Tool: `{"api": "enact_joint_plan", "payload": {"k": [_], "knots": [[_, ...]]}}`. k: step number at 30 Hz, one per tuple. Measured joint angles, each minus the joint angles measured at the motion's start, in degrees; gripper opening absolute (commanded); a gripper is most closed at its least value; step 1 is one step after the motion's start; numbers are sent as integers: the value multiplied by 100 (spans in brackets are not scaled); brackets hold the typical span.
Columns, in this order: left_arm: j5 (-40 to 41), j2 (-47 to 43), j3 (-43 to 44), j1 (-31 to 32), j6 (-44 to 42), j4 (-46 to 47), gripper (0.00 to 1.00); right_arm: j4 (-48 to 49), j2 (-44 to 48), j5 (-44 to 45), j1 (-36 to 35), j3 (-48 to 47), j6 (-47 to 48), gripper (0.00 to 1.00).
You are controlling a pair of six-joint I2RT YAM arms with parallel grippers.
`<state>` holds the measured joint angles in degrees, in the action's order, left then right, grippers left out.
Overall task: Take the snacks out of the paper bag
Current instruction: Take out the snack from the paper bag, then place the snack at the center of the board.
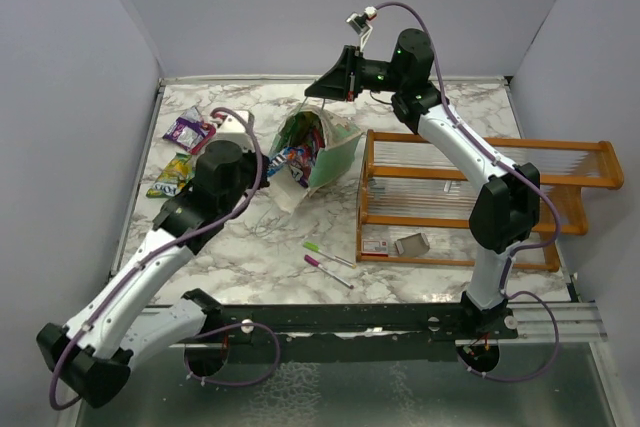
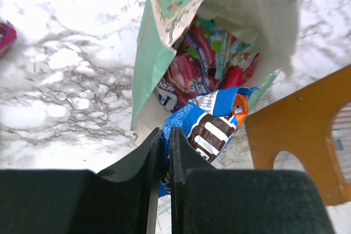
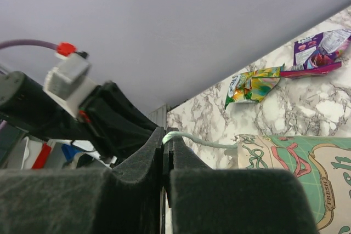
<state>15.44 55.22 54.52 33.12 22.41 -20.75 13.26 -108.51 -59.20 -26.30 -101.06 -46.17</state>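
Black fingers of the left gripper [image 2: 166, 131] stand almost together, pinching a corner of a shiny blue snack packet [image 2: 211, 127] at the mouth of the mint-green and white patterned paper bag [image 1: 335, 152]. That bag leans over on a white, grey-veined marble worktop [image 1: 260, 247], mouth towards the left arm. More red, pink and green packets [image 2: 203, 64] crowd inside, too overlapped to count. The right gripper [image 3: 164, 133] is clamped on the bag's thin pale string handle [image 3: 203, 142]. Plain pale grey walls [image 1: 300, 7] close three sides. Two packets lie on the worktop at far left: one purple packet [image 1: 188, 129] and one yellow-green packet [image 1: 172, 177]. Two thin pens [image 1: 326, 253] lie nearer the front, beside one orange wooden rack [image 1: 470, 197].
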Motion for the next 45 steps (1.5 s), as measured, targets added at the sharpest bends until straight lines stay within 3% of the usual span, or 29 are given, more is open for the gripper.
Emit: {"api": "enact_joint_plan", "payload": {"k": [6,12,17,27,31,33,34,35,38,45], "knots": [[227,-1281,247,0,-247,-426,0,-2,0,0,0,0,0,1],[1888,-2114,483,2,179,-1021,0,2,0,0,0,0,-4,1],[2817,-1880,380,0,511,-1585,0,2,0,0,0,0,0,1],[2883,-295,-107,-63,695,-1696,0,0,4,0,0,0,4,1],[2323,210,-138,-881,398,-1294,0,0,11,0,0,0,9,1],[1543,402,-140,-1617,256,-986,0,-2,20,0,2,4,20,1],[1543,402,-140,-1617,256,-986,0,-2,26,0,0,13,22,1],[1325,649,-138,-2439,251,-638,0,0,33,0,0,22,26,1],[693,1263,98,-3268,372,-284,0,0,39,0,0,39,37,1],[221,2951,855,-4103,765,249,0,4,59,0,0,142,39,1]]}}
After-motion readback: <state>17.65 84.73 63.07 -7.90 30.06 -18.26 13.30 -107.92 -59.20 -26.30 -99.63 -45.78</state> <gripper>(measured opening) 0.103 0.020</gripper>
